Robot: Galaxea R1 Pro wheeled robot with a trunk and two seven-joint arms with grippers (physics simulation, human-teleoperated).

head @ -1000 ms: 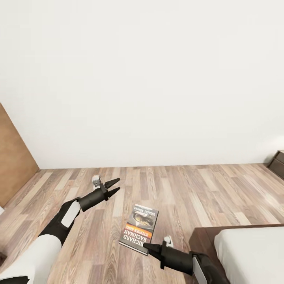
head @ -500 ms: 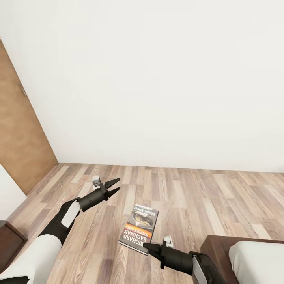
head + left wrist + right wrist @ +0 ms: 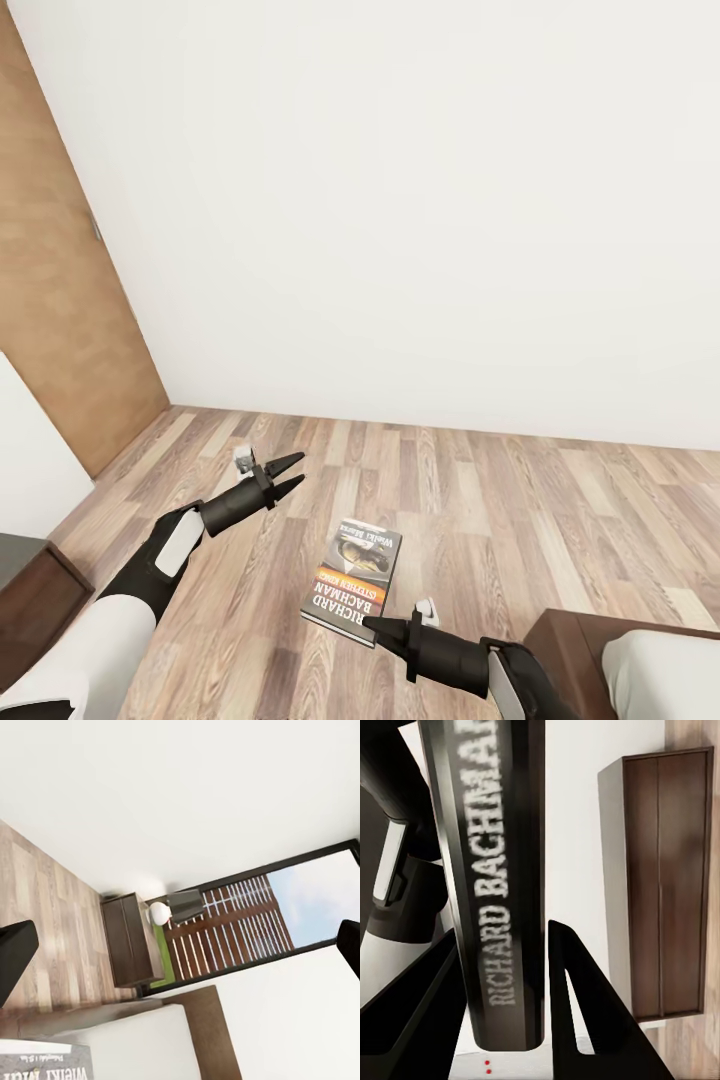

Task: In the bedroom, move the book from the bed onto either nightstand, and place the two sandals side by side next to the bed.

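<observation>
- Home bedroom, simulator render.
- Wood-plank floor (image 3: 480, 490), plain white wall (image 3: 420, 200), brown wooden door (image 3: 60, 300) at the head view's left.
- Corner of the bed (image 3: 640, 670): pale mattress on dark brown frame.
- Left wrist view: low dark-brown nightstand (image 3: 129, 939) with a dark-shaded, white-based lamp (image 3: 174, 907); just beside it, a tall dark-framed window (image 3: 255, 915) showing slatted fence, grass, sky.
- Right wrist view: low dark-brown nightstand (image 3: 667, 885) against white wall.

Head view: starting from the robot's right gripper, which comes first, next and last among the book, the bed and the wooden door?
1. book: held in the right gripper.
2. bed: low at the right, beside that arm.
3. wooden door: far left, against the wall.
</observation>
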